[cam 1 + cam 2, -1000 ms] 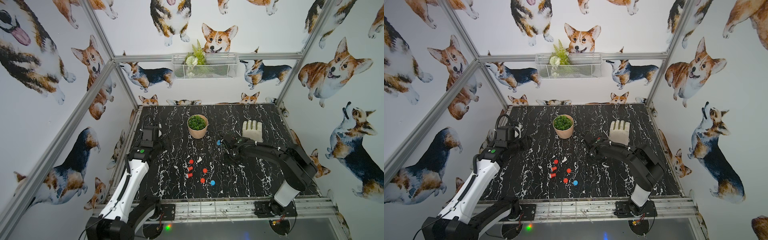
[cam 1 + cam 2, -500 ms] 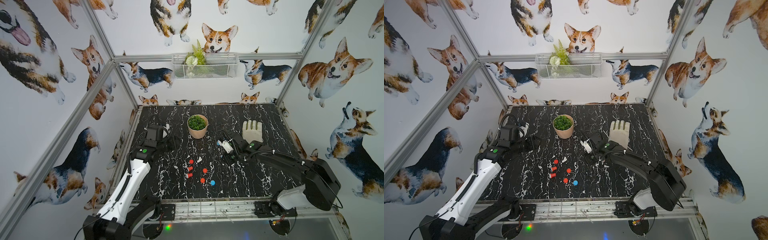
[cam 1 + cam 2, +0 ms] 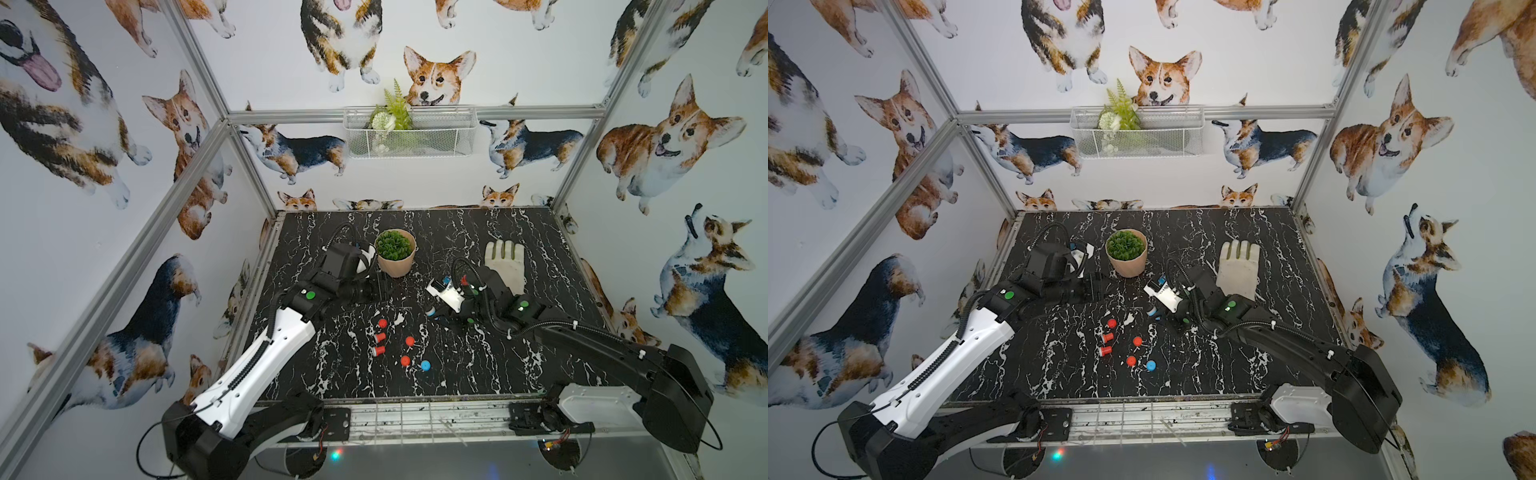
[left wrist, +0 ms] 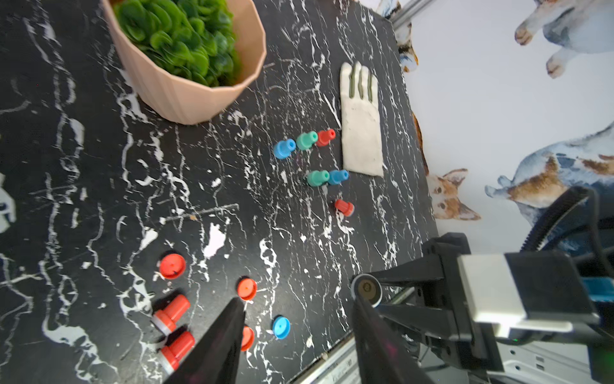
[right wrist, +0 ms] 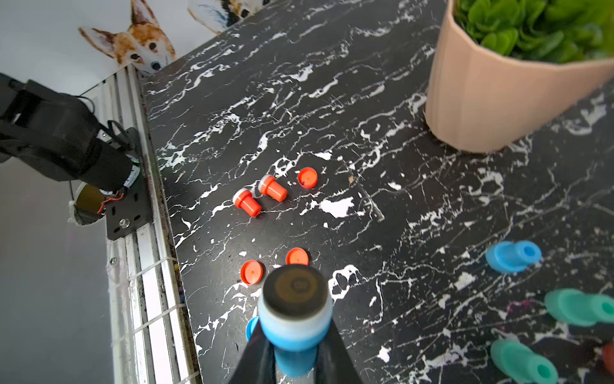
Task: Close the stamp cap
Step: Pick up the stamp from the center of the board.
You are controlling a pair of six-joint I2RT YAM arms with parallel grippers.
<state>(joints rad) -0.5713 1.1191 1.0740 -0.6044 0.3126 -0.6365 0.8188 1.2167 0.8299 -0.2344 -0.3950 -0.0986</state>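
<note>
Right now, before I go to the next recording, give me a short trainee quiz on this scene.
1. True or false: the blue stamp in the right fingers has its cap on.
2. How many loose red caps lie on the table? A two, B three, C five.
3. What do the left fingers hold?
Key: 1 false, its dark pad is bare. 2 B. 3 nothing; they stand apart and empty.
</note>
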